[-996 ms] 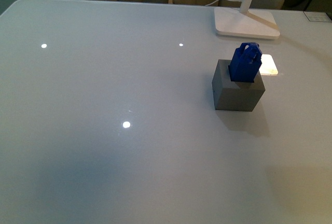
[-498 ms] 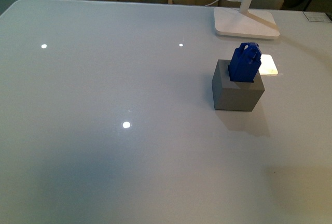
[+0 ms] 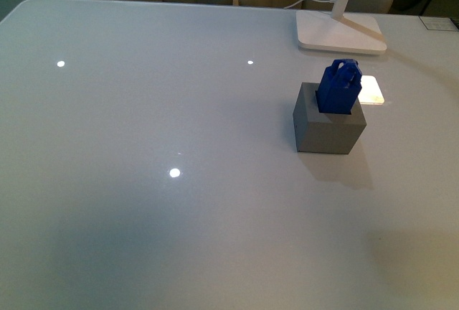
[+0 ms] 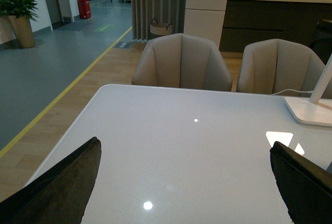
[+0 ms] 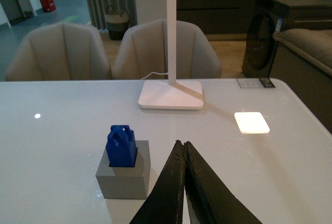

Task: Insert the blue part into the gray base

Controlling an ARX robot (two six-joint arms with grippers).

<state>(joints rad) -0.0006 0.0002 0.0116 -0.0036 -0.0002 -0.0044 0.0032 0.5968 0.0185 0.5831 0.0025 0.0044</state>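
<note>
Sitting upright in the recess of the gray base (image 3: 328, 128), the blue part (image 3: 339, 88) is showing in the front view with its square body partly sunk and its loop handle sticking up; neither arm is appearing there, and a white lamp base (image 3: 341, 33) is standing well behind on the table (image 3: 143, 109). Looking out from the left wrist, the left gripper (image 4: 187, 182) is showing two dark fingers spread wide apart, holding nothing, with only bare table and chairs (image 4: 181, 60) ahead. Looking from the right wrist, the right gripper (image 5: 183, 149) is showing its fingers pressed together on nothing, just beside the base, while the part (image 5: 121, 145) is resting in it untouched. Both pieces are looking like stiff, light, smooth plastic, probably a little slippery; I am judging the part's flat sides or the loop on top to be the best holds, should it need pressing down further.
</note>
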